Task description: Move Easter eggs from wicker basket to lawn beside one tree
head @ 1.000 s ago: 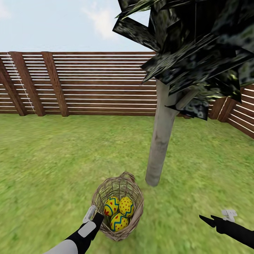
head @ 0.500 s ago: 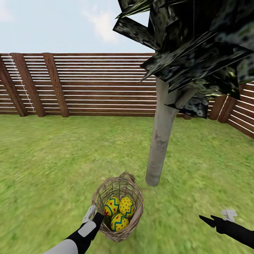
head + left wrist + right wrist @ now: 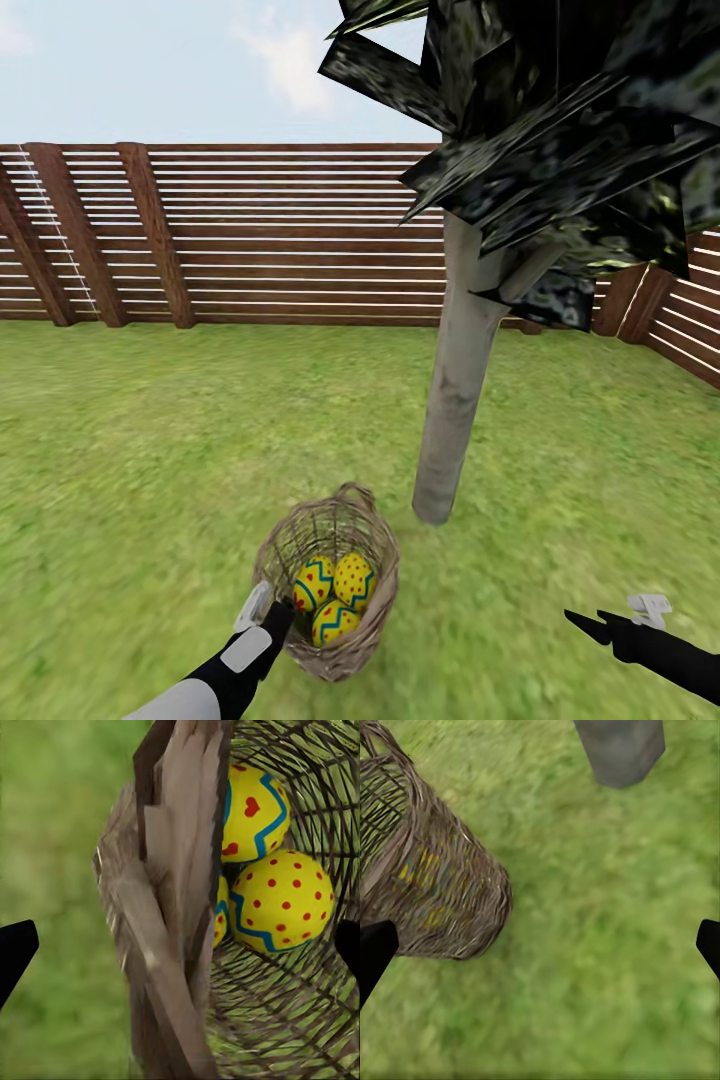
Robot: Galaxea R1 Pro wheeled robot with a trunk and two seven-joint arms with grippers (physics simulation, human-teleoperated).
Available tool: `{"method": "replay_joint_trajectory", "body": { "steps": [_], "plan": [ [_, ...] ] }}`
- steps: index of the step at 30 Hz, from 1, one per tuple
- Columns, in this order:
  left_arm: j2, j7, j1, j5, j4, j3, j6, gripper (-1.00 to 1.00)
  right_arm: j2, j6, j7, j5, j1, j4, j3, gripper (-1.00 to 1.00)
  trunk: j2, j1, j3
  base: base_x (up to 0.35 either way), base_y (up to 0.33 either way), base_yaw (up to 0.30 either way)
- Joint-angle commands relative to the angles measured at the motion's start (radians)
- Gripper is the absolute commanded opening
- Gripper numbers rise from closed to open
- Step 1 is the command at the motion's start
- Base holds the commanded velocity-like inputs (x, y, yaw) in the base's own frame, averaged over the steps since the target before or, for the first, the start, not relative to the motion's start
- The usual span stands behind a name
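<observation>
head view has the wicker basket (image 3: 328, 590) sitting tilted on the lawn (image 3: 150, 450), just near-left of the tree (image 3: 455, 400) trunk, all three easter eggs (image 3: 333, 590) inside it. my left jaws (image 3: 268, 612) are at the basket's near-left rim, and in the left wrist view the woven wall (image 3: 176, 915) runs between my two dark fingertips (image 3: 13, 952), so they're spread astride it, not clamped that i can see. my right jaws (image 3: 615, 615) hang over bare grass off to the right, spread, holding nothing. brown slat fence (image 3: 250, 240) along the far side.
</observation>
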Motion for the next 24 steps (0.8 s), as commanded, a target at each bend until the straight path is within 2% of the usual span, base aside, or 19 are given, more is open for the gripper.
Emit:
{"method": "replay_joint_trajectory", "body": {
  "steps": [1,6,11,13,16,19,24],
  "plan": [
    [-0.001,0.004,0.000,0.001,-0.001,0.003,-0.002,1.00,0.001,0.009,0.006,0.003,-0.001,-0.001,-0.005,1.00,0.000,0.000,-0.001,0.000,0.000,0.000],
    [-0.001,0.004,0.000,0.001,-0.001,0.003,-0.002,1.00,0.001,0.009,0.006,0.003,-0.001,0.000,-0.005,1.00,0.000,0.000,-0.001,0.000,0.000,0.000],
    [0.008,0.006,0.000,0.002,-0.030,0.007,0.002,1.00,-0.001,0.009,0.006,0.004,-0.001,-0.001,-0.005,1.00,0.035,-0.019,0.015,0.000,0.000,0.000],
    [0.015,0.008,0.000,0.003,-0.076,0.008,0.036,1.00,-0.001,0.009,0.006,0.005,-0.001,-0.001,-0.005,1.00,0.049,-0.027,0.021,0.000,0.000,0.000],
    [0.024,0.008,0.000,0.004,-0.086,0.011,0.080,1.00,0.001,0.010,0.006,0.004,-0.001,-0.001,-0.005,1.00,0.070,-0.038,0.030,0.000,0.000,0.000],
    [0.037,0.008,0.000,0.004,-0.087,0.012,0.084,1.00,0.001,0.010,0.008,0.004,-0.001,-0.001,-0.005,1.00,0.091,-0.050,0.040,0.000,0.000,0.000],
    [0.039,0.008,0.001,0.005,-0.098,0.013,0.084,1.00,0.002,0.009,0.007,0.004,-0.001,0.000,-0.004,1.00,0.126,-0.069,0.056,0.000,0.000,0.000]
  ]
}}
